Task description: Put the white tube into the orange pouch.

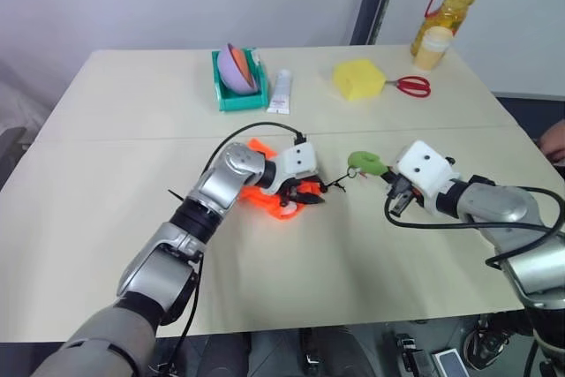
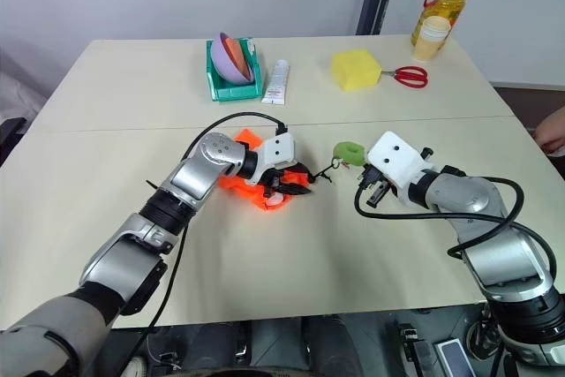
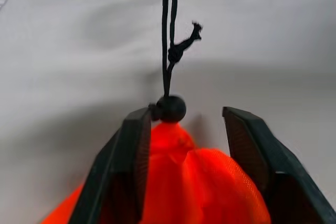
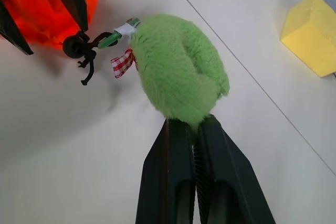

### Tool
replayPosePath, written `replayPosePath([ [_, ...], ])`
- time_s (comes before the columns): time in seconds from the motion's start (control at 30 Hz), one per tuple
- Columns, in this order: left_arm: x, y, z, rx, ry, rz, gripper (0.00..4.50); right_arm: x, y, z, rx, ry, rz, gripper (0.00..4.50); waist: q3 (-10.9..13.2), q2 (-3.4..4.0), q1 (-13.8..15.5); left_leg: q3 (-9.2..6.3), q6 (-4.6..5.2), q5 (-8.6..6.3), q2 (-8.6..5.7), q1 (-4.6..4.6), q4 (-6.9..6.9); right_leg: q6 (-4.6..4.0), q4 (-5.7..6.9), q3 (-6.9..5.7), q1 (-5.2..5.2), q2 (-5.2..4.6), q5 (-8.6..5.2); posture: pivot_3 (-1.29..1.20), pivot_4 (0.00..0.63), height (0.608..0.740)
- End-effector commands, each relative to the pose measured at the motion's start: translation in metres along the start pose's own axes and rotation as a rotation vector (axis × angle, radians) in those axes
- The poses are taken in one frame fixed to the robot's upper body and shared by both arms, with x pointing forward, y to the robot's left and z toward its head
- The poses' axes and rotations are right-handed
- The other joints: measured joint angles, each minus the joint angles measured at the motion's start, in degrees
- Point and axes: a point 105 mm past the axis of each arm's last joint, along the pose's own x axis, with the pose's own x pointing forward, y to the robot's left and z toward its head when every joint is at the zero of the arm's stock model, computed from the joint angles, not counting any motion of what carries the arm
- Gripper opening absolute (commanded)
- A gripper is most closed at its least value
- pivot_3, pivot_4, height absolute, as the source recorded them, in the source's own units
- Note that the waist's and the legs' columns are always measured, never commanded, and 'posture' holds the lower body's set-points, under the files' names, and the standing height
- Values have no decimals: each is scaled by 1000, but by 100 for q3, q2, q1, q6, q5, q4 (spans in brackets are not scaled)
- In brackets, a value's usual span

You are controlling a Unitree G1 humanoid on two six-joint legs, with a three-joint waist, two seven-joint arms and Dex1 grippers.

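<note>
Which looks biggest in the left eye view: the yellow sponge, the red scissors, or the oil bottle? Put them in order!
1. The oil bottle, tallest, though it is cut off at the picture's top edge.
2. The yellow sponge.
3. The red scissors, about as wide as the sponge but thin.
All three sit at the table's far side, so nearness hardly skews this.

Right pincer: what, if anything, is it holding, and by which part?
The right pincer is shut on the green charm, pinching its lower edge, the end away from the black cord to the orange pouch.
</note>
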Motion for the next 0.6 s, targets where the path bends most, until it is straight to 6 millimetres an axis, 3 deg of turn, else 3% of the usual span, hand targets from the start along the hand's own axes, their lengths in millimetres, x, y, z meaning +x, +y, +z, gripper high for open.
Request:
replayPosePath([
  [0.03, 0, 3, 10, 32, -31, 27, 2410, -4, -1, 14, -42, -44, -20, 0, 0, 0, 1, 0, 0, 0, 0, 0, 0, 0, 0, 0, 0, 0, 0, 0, 150, 726],
  [0.6, 10, 0, -6, 37, 37, 55, 2410, -4, 0, 16, -46, -48, -19, 0, -2, 3, 0, 0, 0, 0, 0, 6, 2, 0, 3, 0, 4, 0, 0, 0, 150, 726],
])
